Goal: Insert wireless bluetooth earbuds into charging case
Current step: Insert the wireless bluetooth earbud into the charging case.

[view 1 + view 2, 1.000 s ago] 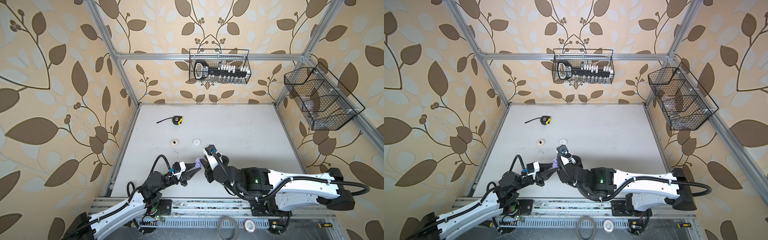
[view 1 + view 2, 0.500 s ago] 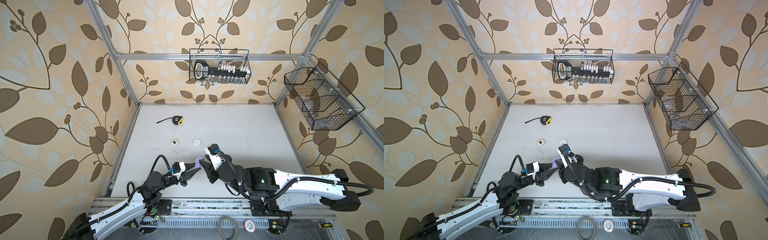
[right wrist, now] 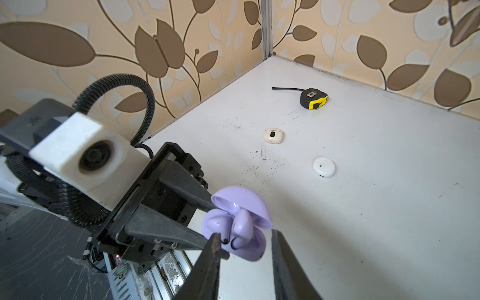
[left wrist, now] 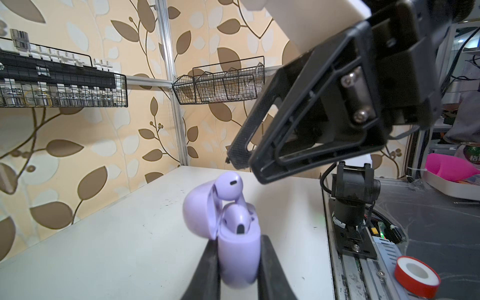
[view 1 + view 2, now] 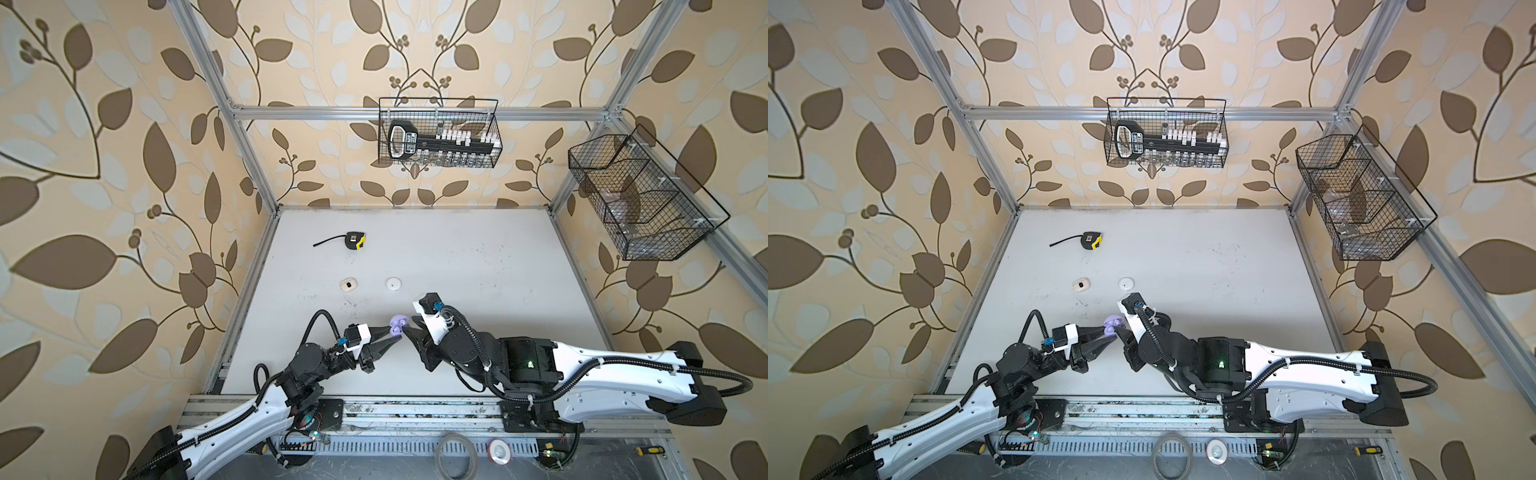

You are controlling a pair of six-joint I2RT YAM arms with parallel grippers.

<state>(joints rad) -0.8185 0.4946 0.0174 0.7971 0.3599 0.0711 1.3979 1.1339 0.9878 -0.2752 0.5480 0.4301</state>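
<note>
Your left gripper (image 5: 394,333) is clamped on the body of a lilac charging case (image 4: 239,254), holding it clear of the white table (image 5: 457,257) near the front edge with the lid swung open. One lilac earbud (image 4: 237,218) sits down in its well. A second lilac earbud (image 4: 230,185) stands higher, its head up beside the open lid; how far it is seated cannot be told. Your right gripper (image 4: 244,167) hangs just above and beside that raised earbud, its jaws a narrow way apart with nothing held between them. In the right wrist view one fingertip (image 3: 217,237) lies close to the earbuds, and whether it touches them cannot be told. Farther back on the table lie a closed cream case (image 5: 348,284) and a closed round white case (image 5: 393,284), near each other but apart, with a black-and-yellow tape measure (image 5: 355,241) beyond them toward the back wall.
</note>
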